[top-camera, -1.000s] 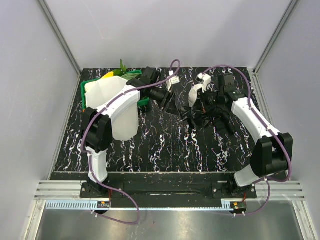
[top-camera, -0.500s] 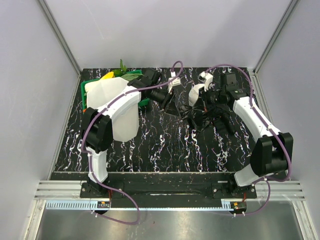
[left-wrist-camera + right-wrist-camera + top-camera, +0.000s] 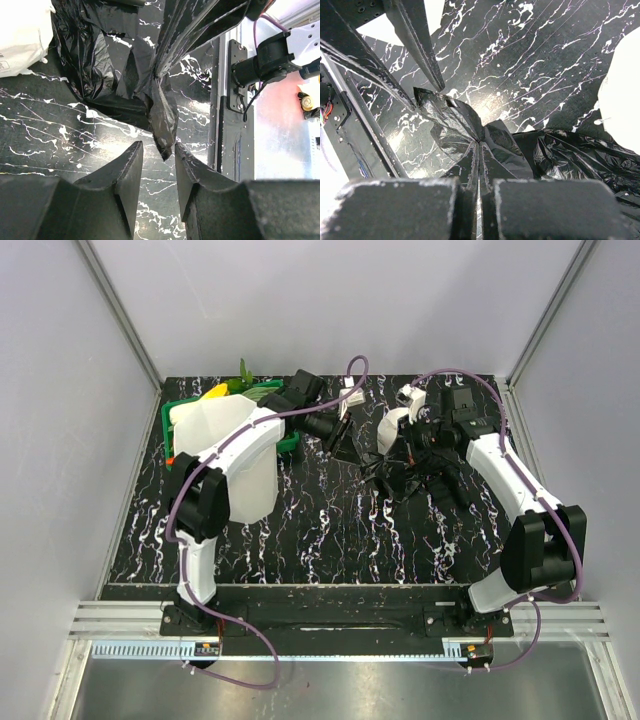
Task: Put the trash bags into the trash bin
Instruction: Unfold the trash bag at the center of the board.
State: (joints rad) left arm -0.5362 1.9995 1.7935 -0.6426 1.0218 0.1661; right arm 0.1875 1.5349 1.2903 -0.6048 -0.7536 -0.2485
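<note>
The right pincer [image 3: 479,155] is clamped flat on a gathered fold of the bag [image 3: 465,125], the film creased into the slit between its two fingers. From that pinch the bag runs forward and away as a drawn-out tongue. Its long axis points straight at the left pincer [image 3: 157,147], and the rest of the film spreads loosely to the side.

The tongue's pointed corner reaches in between the left pincer's fingertips. Those fingers stand apart with a gap on both sides of the corner, so I judge this pincer open and not yet holding. Whether the film brushes either pad I cannot tell. The next move probably turns on this: the corner lies dead ahead of the left pincer and in line with its gap, so a plain squeeze should take it.

Beneath both lies the dark, white-veined tabletop [image 3: 530,50], against which the glossy black film is hard to pick out. A white plastic bag sits just beside the black one, close to the right pincer.

Farthest off, past the left pincer and back along its own arm, stands the bin [image 3: 245,490], with a green basket [image 3: 180,402] behind it. The left arm is much the nearer to the bin, and the bag is well apart from it, none of it inside.
</note>
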